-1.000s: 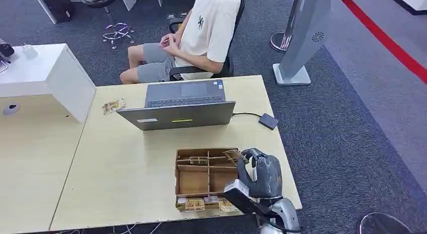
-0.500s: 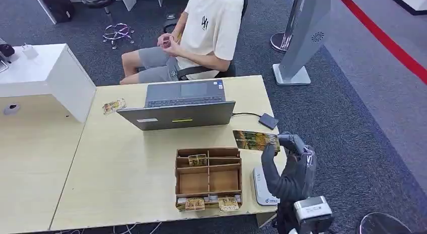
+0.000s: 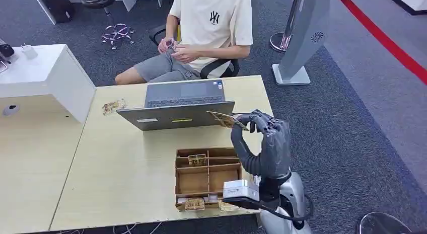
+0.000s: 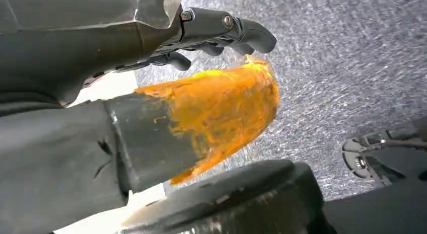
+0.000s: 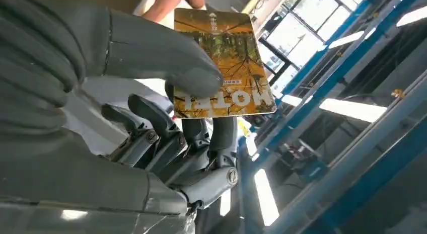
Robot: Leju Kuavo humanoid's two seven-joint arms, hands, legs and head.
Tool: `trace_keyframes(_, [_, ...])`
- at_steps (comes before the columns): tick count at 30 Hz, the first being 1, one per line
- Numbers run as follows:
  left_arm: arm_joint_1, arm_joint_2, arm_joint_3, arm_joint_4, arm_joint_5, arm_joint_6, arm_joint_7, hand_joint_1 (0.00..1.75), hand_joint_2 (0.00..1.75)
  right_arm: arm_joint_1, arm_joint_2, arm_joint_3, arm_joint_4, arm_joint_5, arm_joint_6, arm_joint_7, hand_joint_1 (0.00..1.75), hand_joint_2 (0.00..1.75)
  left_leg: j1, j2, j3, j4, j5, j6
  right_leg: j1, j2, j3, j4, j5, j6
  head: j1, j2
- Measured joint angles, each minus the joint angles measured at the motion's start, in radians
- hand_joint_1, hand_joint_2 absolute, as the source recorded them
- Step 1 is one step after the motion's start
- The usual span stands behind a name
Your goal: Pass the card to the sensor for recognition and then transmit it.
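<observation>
Nearest, on the desk (image 3: 126,168): one wooden tray (image 3: 207,177), one card (image 3: 197,159) in a back compartment, two more cards (image 3: 194,204) at its front edge. Above it, right hand (image 3: 264,143) raised, pinching one card (image 3: 227,120) reading "HOTEL" between thumb and fingers. Left hand (image 4: 221,30): fingers open, holding nothing visible. Beyond, one open laptop (image 3: 181,105), one seated person (image 3: 201,32) in a shirt marked "NY".

Landmark: laptop (image 3: 180,107). Its raised screen back walls off the bench (image 3: 116,168) middle, just beside the card (image 3: 227,120) pinched in the right robot hand (image 3: 264,143). Wooden tray (image 3: 207,176) stands nearer the robot than the laptop, bare bench strip between them. Seated person (image 3: 201,37) beyond the laptop. White divider (image 3: 70,80) flanks its left side.
</observation>
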Motion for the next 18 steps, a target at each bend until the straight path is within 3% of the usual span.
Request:
trace_keyframes(4, [-0.003,0.0,-0.026,0.0,-0.017,-0.011,0.003,0.0,0.0,-0.133,-0.002,0.042,0.106,0.182,-0.02,0.087,1.75,1.75,0.0,0.001,0.0,0.0,0.001,0.0,0.0,0.001,-0.001,0.0,0.001,0.0,-0.001,0.0])
trace_keyframes(10, [-0.006,-0.002,-0.033,0.0,-0.019,-0.016,0.007,0.0,0.0,-0.17,-0.002,0.055,0.136,0.216,-0.022,0.11,1.75,1.75,0.0,0.0,0.0,0.0,0.002,0.001,0.0,0.0,-0.001,0.0,0.001,0.0,0.0,0.0])
trace_keyframes(13, [-0.024,-0.008,-0.069,0.0,-0.047,-0.04,0.031,0.0,0.0,-0.372,-0.001,0.115,0.353,0.421,-0.025,0.238,1.75,1.75,0.0,-0.001,-0.001,0.0,0.003,0.0,0.0,0.0,-0.001,0.0,0.002,0.0,0.0,0.0])
trace_keyframes(18, [-0.033,-0.011,-0.089,0.0,-0.056,-0.053,0.036,0.0,0.0,-0.469,0.008,0.133,0.499,0.492,-0.029,0.298,1.75,1.75,0.0,-0.001,-0.001,0.0,0.003,0.0,0.0,0.0,-0.001,0.0,0.003,0.0,-0.001,0.0])
